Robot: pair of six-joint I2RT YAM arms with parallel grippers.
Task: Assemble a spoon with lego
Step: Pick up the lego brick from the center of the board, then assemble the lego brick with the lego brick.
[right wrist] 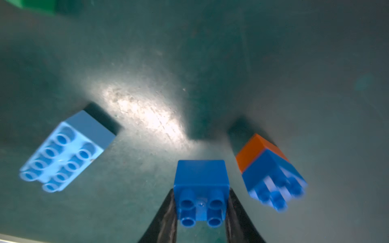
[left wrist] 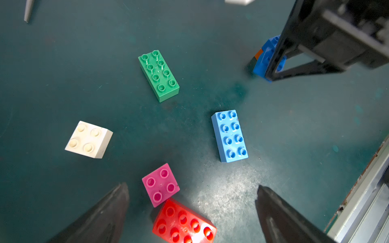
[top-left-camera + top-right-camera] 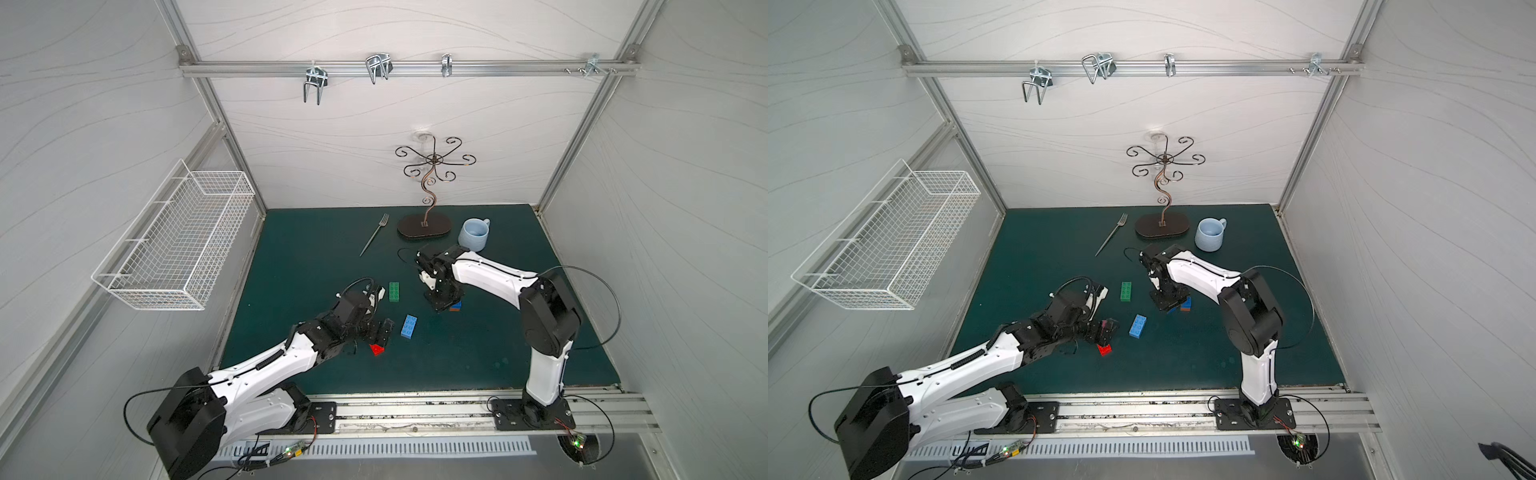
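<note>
My right gripper is shut on a short blue lego brick, low over the mat. Of the spoon only a small stack shows, a blue brick on an orange one, just beside that grip. Loose on the mat in the left wrist view lie a long green brick, a long light blue brick, a cream brick, a pink brick and a long red brick. My left gripper hangs open above the pink and red bricks, touching neither.
A metal fork, a dark hook stand and a pale blue mug sit at the back of the green mat. A white wire basket hangs on the left wall. An aluminium rail borders the front.
</note>
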